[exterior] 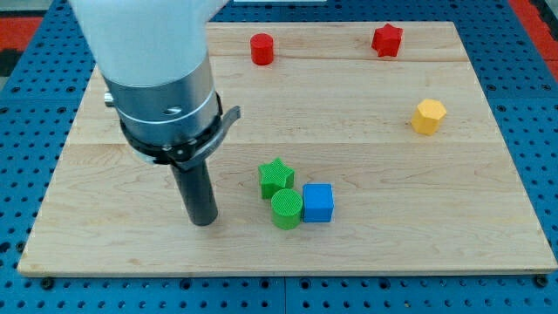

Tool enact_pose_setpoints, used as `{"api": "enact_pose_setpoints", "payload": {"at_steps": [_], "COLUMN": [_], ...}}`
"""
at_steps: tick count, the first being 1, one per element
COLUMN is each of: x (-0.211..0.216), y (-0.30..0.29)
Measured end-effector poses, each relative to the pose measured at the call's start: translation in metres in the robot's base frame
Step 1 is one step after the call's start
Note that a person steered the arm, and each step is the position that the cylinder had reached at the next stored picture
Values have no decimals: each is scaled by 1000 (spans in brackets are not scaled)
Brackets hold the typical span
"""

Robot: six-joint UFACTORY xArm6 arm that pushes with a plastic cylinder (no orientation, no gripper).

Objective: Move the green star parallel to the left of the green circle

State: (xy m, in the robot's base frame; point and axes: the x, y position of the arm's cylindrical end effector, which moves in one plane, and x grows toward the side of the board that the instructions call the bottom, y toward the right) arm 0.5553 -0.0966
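My tip (pixel 204 220) rests on the wooden board (pixel 105 235), on the view's left of a tight cluster and apart from it, touching no block; it is a bare rod and holds nothing. The green star (pixel 276 176) sits just above the green circle (pixel 286 209), touching it. The blue cube (pixel 318 202) presses against the circle's right side. Along the view's top stand a red cylinder (pixel 261 48) and red star (pixel 387 39); a yellow hexagon (pixel 429 116) sits at the right.

Our arm hangs over the view's left half, its dark rod nearly upright, leaning slightly, and my tip (pixel 204 221) rests low on the tabletop (pixel 436 227).
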Motion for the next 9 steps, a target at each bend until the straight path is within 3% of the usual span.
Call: {"api": "enact_pose_setpoints", "payload": {"at_steps": [1,2,3,4,7,9], "x": [4,49,57,41,24,-8], "y": [-15,-12,38,33,115,84]}}
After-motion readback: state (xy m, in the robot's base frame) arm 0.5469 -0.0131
